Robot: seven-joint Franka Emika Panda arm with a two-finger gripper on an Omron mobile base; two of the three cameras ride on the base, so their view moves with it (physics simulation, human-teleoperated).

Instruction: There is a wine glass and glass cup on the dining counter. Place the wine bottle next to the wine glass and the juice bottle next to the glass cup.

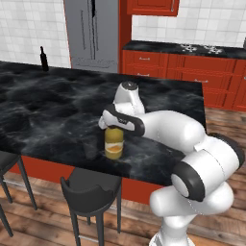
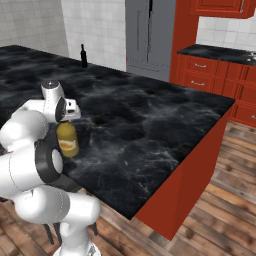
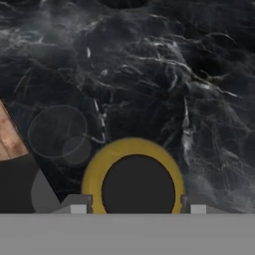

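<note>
With the gripper open around its black cap, the juice bottle stands upright near the dining counter's (image 1: 57, 110) front edge, beside a clear glass (image 3: 58, 131); the wine bottle (image 1: 44, 58) stands far back.

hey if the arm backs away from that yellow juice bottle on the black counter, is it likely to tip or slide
The juice bottle looks squat and wide-based and stands upright on the dining counter, so it probably won't tip. The glossy stone may let it slide if nudged. The gripper straddles its cap, so a crooked retreat could rock it.
</note>
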